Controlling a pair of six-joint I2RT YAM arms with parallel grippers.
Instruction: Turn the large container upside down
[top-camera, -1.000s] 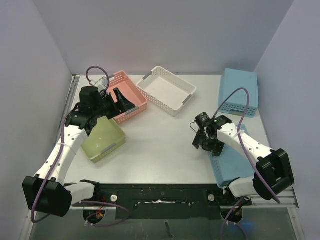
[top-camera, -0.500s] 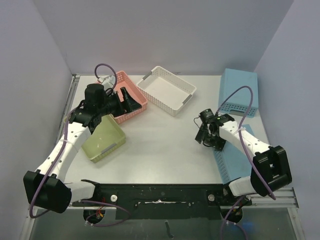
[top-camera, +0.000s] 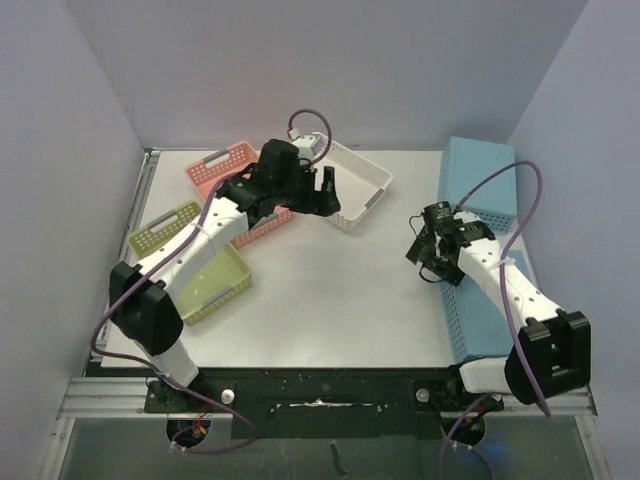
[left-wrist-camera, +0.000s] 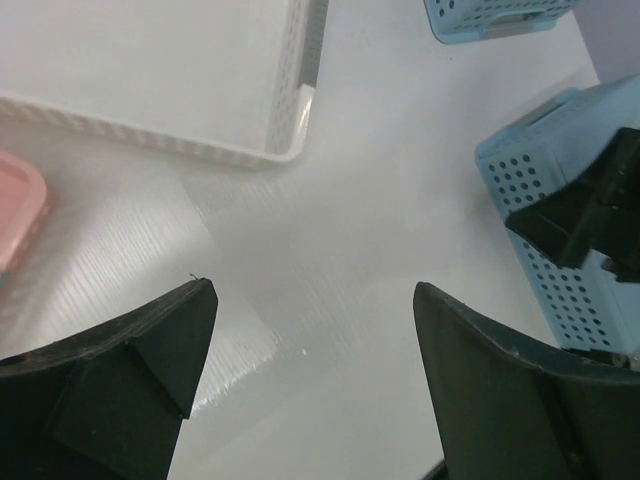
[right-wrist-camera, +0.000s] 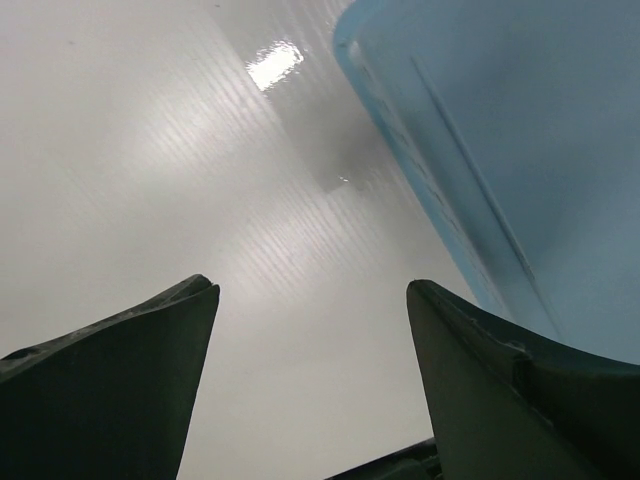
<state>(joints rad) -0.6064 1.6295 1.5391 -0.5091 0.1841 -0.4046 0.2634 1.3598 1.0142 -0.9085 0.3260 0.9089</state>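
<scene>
The large blue perforated plastic container lies near the right edge, now rolled flat-side up. The right gripper, fingers spread and empty, has lifted to its far left corner. The left gripper, also released, has swung right from the pink basket over the white basket.

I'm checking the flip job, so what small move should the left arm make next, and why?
Probably ease the open left pincer down onto the white basket's near rim; it hovers empty over that basket, which sits upright.
</scene>
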